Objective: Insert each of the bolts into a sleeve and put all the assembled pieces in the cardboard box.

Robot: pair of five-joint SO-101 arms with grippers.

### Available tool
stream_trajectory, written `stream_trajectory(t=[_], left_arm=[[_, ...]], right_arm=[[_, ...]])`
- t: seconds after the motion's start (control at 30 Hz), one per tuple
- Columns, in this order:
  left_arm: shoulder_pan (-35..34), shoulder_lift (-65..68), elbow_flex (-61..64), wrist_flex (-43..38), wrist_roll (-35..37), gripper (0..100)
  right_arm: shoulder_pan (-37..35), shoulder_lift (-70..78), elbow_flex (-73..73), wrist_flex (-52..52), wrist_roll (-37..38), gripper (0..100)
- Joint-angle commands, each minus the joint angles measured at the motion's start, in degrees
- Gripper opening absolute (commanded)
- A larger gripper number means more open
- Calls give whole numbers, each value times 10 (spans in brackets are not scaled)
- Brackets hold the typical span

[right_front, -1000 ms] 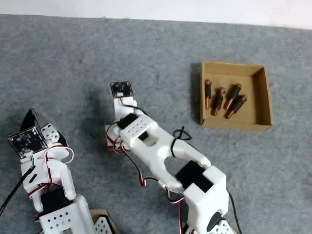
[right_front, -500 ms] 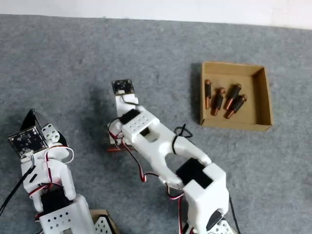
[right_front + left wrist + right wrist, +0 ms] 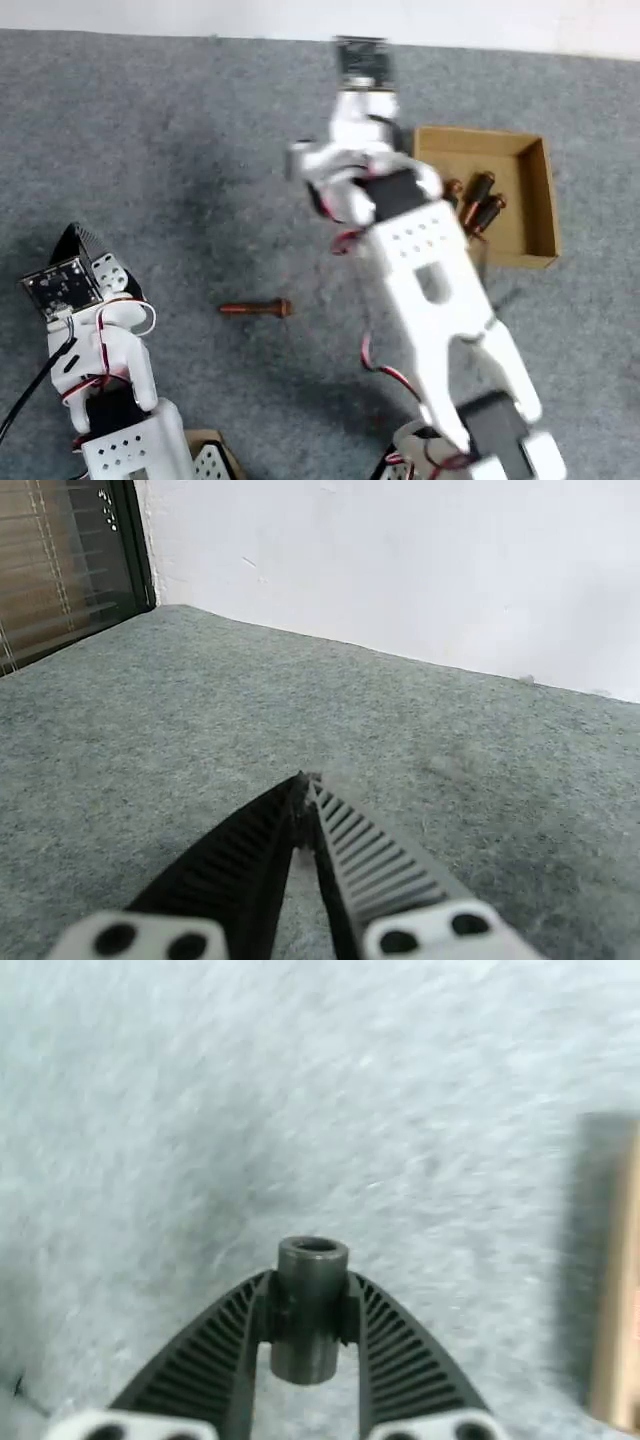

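Suddenly up and away: sleeve carried off, bolt left on the mat

Compared with 0.5 s ago: swung the right arm [image 3: 420, 260] off the middle of the grey mat [image 3: 150, 120] and up toward the far edge, just beside the cardboard box [image 3: 480, 132]. Uncovered 1 bolt [image 3: 255, 309] by that swing, lying flat on the mat near the spot hovered over earlier, well apart from the box. Kept the left arm [image 3: 100, 340] parked at the near left corner, with no visible shift across the 3 high frames.

Pincer state: right gripper [image 3: 310, 1282] closed partway around 1 dark sleeve [image 3: 310, 1310], clamped on its sides, open bore facing away from the wrist and looking empty. Left gripper [image 3: 303, 783] pinched fully together, holding nothing.

Inside the box: assembled pieces [image 3: 482, 188] partly hidden behind the arm, so no count attempted.

Reading for the task: looks like a sleeve pickup just completed, with insertion not yet done for the loose bolt. Probably calls next for getting that bolt picked up by the idle left side and fed into the held bore, or for bringing the sleeve back down to it. Worth flagging: dropping an empty sleeve into the box would be premature.
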State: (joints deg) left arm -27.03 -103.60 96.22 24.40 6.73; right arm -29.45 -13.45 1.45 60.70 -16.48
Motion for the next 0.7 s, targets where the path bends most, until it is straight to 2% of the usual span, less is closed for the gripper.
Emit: stream_trajectory(t=[0.0,0.27,0.43,0.53,0.67], left_arm=[[9,-10,9,3,4,6],[80,-10,9,27,-7,5],[193,-10,8,67,-163,5],[251,-10,7,95,-200,5],[292,-10,4,119,-242,5]], right_arm=[[54,-116,60,0,8,5],[153,-285,236,-1,8,5],[227,-410,394,-63,8,5],[231,-495,506,-124,8,5],[224,-597,651,-217,8,5]])
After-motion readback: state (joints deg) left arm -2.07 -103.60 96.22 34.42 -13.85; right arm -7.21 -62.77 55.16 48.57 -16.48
